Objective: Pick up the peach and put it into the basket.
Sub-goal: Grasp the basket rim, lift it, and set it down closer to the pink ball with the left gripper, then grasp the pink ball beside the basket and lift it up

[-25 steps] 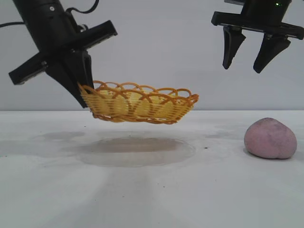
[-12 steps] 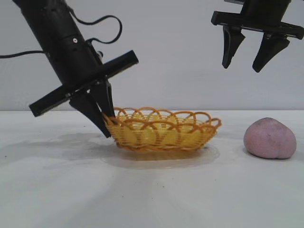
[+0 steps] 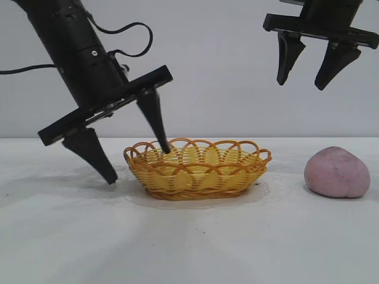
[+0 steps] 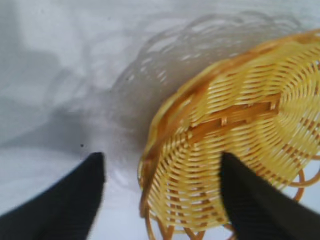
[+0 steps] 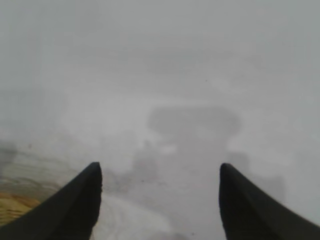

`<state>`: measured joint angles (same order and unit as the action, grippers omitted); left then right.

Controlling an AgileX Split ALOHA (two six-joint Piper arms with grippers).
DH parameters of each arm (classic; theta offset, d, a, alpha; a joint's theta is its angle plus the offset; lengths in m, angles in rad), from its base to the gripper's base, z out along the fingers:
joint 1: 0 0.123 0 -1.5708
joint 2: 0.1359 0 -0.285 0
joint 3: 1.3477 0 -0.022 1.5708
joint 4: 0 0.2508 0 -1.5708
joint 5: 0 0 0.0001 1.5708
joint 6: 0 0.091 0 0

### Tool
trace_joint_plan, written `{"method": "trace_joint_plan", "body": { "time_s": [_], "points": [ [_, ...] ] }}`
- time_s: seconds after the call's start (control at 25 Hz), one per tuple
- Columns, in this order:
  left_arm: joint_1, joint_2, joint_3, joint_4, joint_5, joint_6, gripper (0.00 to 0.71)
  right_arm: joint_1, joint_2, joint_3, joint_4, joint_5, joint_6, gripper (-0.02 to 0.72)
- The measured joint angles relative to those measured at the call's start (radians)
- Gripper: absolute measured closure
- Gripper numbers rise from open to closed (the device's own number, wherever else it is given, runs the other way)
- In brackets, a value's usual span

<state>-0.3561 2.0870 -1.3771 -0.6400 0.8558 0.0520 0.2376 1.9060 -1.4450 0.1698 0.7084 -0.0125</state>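
A white table (image 3: 189,236) fills the lower half of the scene. The left arm slants down from the upper left, and its left hand (image 3: 137,163) is released, fingers spread wide. One finger (image 3: 155,121) dips just inside the near rim of the basket (image 3: 198,168); the other finger (image 3: 92,155) reaches the table outside that rim. The yellow wicker basket rests flat on the table, empty, directly under and beside this hand. The right hand (image 3: 305,80) hangs high above the table, fingers parted, grasping nothing. The pinkish peach (image 3: 336,172) lies on the table well below the right hand, slightly to its outer side, apart from the basket.
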Motion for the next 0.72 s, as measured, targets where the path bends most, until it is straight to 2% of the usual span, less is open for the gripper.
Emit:
{"method": "trace_joint_plan", "body": {
  "time_s": [0.16,0.2,0.24,0.4,0.6,0.72],
  "points": [
    [0.000,-0.024,-0.094,0.127,0.098,0.005,0.154,0.000,0.000,0.000,0.000,0.000,0.000,0.285],
    [0.000,-0.035,-0.122,0.167,0.119,0.005,0.206,0.000,0.000,0.000,0.000,0.000,0.000,0.285],
    [0.000,-0.044,-0.145,0.199,0.140,0.005,0.223,0.000,0.000,0.000,0.000,0.000,0.000,0.285],
    [0.000,-0.054,-0.239,0.373,0.220,-0.028,0.213,0.000,0.000,0.000,0.000,0.008,0.000,0.285],
    [0.002,-0.054,-0.270,0.642,0.261,-0.091,0.213,0.000,0.000,0.000,-0.004,0.011,0.000,0.285],
    [0.033,-0.054,-0.270,0.699,0.268,-0.116,0.213,0.000,0.000,0.000,-0.008,0.016,0.000,0.285]
  ]
}}
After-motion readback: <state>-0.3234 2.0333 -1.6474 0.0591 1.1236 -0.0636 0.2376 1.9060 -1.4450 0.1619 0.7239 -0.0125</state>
